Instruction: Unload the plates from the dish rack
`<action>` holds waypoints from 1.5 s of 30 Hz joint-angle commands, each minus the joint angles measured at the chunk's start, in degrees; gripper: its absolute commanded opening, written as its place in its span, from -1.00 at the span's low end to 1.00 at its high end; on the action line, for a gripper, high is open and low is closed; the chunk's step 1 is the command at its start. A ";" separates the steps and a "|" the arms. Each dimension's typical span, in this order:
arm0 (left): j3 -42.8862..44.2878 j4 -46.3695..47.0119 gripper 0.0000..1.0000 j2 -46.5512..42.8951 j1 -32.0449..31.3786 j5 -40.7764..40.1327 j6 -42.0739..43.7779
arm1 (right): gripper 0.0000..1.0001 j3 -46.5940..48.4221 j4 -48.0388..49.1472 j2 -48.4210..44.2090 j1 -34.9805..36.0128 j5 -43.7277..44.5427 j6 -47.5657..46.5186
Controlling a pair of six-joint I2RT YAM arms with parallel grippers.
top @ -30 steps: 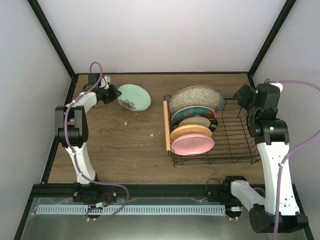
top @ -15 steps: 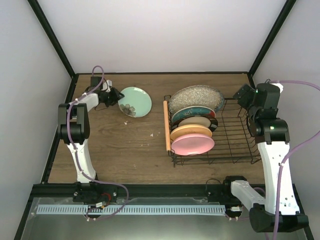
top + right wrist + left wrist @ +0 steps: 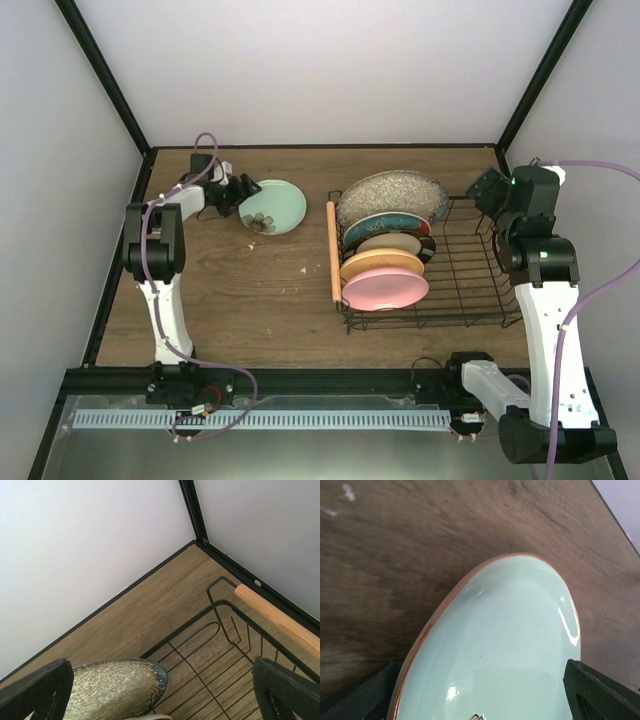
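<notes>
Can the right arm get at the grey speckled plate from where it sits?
Probably yes. The right pincer hangs open by the far right corner of the dish rack, and the grey speckled plate is farthest in the row, its rim bare; nothing stands between.

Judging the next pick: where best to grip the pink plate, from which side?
Probably its upper rim, from above: the pink plate stands on edge, nearest of the row in the dish rack, the orange-yellow plate close behind.
</notes>
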 commanded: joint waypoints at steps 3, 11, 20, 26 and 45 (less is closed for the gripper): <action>5.42 -1.21 0.86 0.68 -1.51 -4.03 1.82 | 1.00 2.07 -0.87 -0.81 0.49 0.47 0.51; 17.08 -5.17 0.89 -5.03 3.53 -20.18 10.05 | 1.00 -1.05 -0.55 -3.19 0.47 0.64 1.18; 16.69 -3.12 0.74 -23.53 -10.33 2.89 38.71 | 1.00 -3.57 2.41 -2.88 0.48 -1.12 0.84; 3.70 -9.46 0.76 -36.63 -29.71 4.88 57.81 | 1.00 -3.71 3.50 -2.72 0.48 -1.71 0.28; 7.64 -27.34 0.17 -30.73 -53.82 -4.68 72.65 | 0.99 -4.67 3.36 -4.98 0.42 -2.53 -2.24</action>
